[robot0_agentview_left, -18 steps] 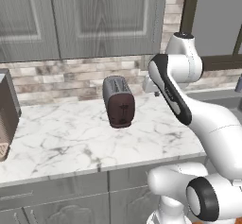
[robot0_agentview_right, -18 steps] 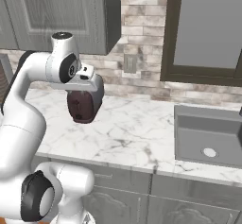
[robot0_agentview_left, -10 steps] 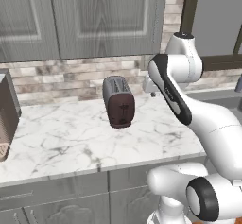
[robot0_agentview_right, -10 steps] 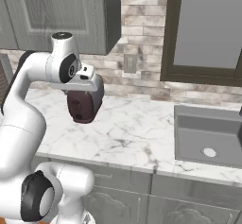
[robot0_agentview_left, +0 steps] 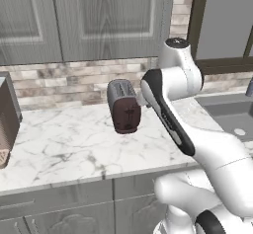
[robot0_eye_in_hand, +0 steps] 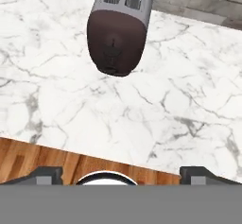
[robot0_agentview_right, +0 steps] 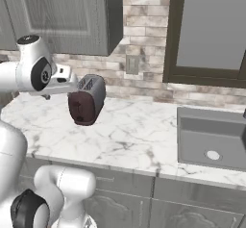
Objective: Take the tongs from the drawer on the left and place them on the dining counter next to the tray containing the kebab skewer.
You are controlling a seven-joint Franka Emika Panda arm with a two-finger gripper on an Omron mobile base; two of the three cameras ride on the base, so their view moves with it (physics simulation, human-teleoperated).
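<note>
Nothing on the surface (robot0_agentview_left: 64,149) has shifted since a moment ago: the toaster (robot0_agentview_left: 124,110) stands where it stood, but the white arm (robot0_agentview_left: 170,107) has moved to a new bent pose beside it. Seen from the hand, the jaws stand wide, one dark finger tip (robot0_eye_in_hand: 46,175) at the far left of that view and the other at the far right, with nothing held between them.

That toaster (robot0_agentview_right: 86,99) is grey with a dark reddish-brown end. It stands nearer the brick wall (robot0_agentview_left: 59,82) than the surface's front edge, brown end turned to the front. From the hand it (robot0_eye_in_hand: 118,29) lies ahead, its two slots facing up. A strip of wooden floor (robot0_eye_in_hand: 42,159) shows below the front edge.

Toward the right end, a grey sink (robot0_agentview_right: 211,135) is sunk into the marble, under a dark-framed window (robot0_agentview_right: 211,30). A wall socket (robot0_agentview_right: 131,64) sits in the brick behind the toaster. Grey panelled cupboards (robot0_agentview_left: 99,20) hang above. At the left end stands a dark brown boxy thing (robot0_agentview_left: 7,114). Shallow grey drawer fronts (robot0_agentview_left: 54,197) run shut under the front edge. Where the tongs lie, I cannot tell.
</note>
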